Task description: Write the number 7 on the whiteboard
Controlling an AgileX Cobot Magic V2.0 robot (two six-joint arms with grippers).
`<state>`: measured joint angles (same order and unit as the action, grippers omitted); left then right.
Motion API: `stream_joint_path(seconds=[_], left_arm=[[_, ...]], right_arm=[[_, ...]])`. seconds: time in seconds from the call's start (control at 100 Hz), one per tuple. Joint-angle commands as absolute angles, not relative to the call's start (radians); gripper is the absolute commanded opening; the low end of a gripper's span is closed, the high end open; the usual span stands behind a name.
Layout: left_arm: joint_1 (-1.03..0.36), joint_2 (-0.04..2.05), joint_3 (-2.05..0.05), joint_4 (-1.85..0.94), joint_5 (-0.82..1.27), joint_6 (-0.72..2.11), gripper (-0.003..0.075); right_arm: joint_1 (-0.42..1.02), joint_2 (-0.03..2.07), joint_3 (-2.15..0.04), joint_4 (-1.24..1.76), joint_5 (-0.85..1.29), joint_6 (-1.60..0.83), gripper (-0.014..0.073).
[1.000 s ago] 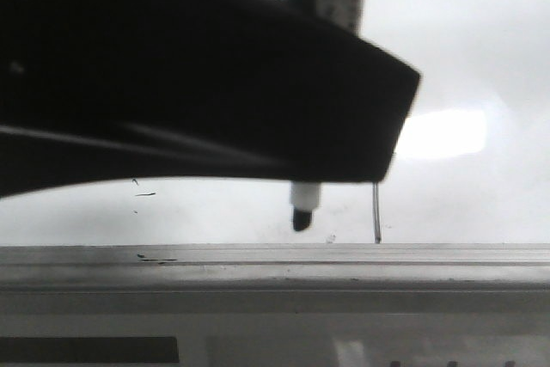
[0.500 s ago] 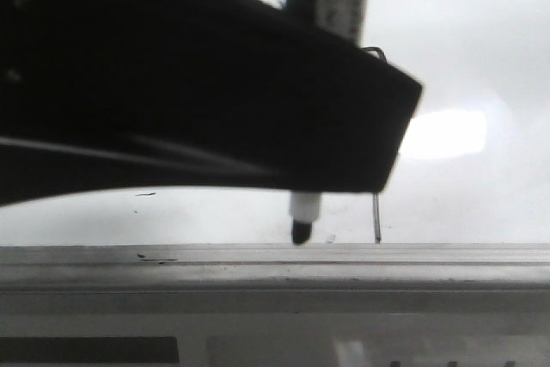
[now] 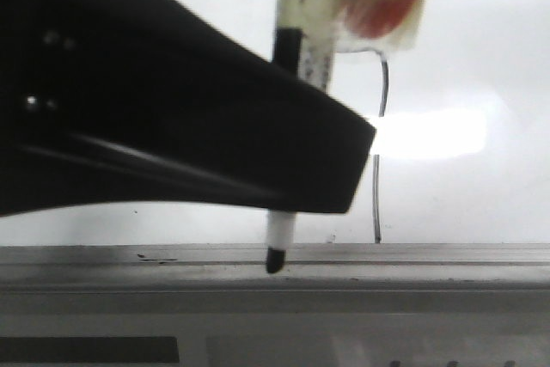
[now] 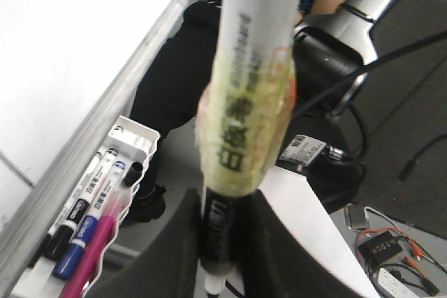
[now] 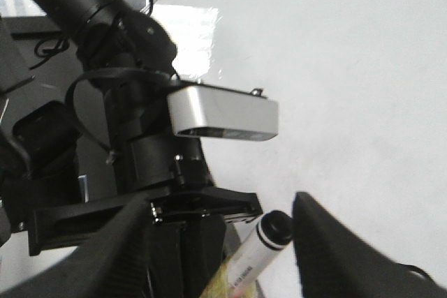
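The whiteboard (image 3: 481, 40) fills the front view, with a grey ledge (image 3: 387, 255) along its lower edge. On it stands the number 7 (image 3: 379, 161): a rounded corner near the top and a long thin stem down to the ledge, its top stroke hidden behind the marker. My left gripper (image 4: 222, 249) is shut on a white marker (image 4: 244, 102) wrapped in yellowish tape. In the front view its broad black finger (image 3: 172, 126) covers the marker's middle. The black tip (image 3: 275, 259) hangs in front of the ledge, left of the stem. My right gripper (image 5: 223, 256) is open, the marker's back end (image 5: 272, 232) between its fingers.
A white tray (image 4: 133, 141) holding several markers hangs under the board's ledge in the left wrist view. A person in black (image 4: 174, 68), cables and small electronics (image 4: 384, 249) lie beyond. Short stray dashes (image 3: 155, 257) mark the ledge. Bright glare (image 3: 438, 135) sits right of the stem.
The left gripper and marker have moved down and left, so the tip dropped from the board to in front of the ledge. The 7's corner and upper stem are uncovered.
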<state>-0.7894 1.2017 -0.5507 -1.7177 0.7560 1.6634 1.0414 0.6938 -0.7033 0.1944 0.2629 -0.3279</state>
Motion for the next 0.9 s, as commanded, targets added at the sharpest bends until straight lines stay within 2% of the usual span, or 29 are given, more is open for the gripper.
stream_joint_path(seconds=[0.0,0.12,0.37,0.63,0.89], left_arm=[[-0.797,1.188,-0.578,-1.76,0.723,1.575,-0.002],[-0.797,1.188,-0.578,-1.76,0.608,1.485,-0.002],[-0.801,1.172,-0.58,-1.76,0.278,1.288,-0.0021],[-0.91,1.172,-0.605,-1.859,-0.11,1.273,-0.002],[-0.925,1.198,-0.606,-1.87,-0.21,1.273,-0.002]], right_arm=[[1.0,0.649,-0.731,0.184,0.195,-0.325,0.0204],[0.972,0.614,-0.731,0.184,0.213,-0.325,-0.0073],[0.968,0.605,-0.731,0.184,0.283,-0.325,-0.006],[0.968,0.605,-0.731,0.184,0.281,-0.325,-0.006],[0.968,0.607,-0.731,0.184,0.279,-0.325,-0.006]])
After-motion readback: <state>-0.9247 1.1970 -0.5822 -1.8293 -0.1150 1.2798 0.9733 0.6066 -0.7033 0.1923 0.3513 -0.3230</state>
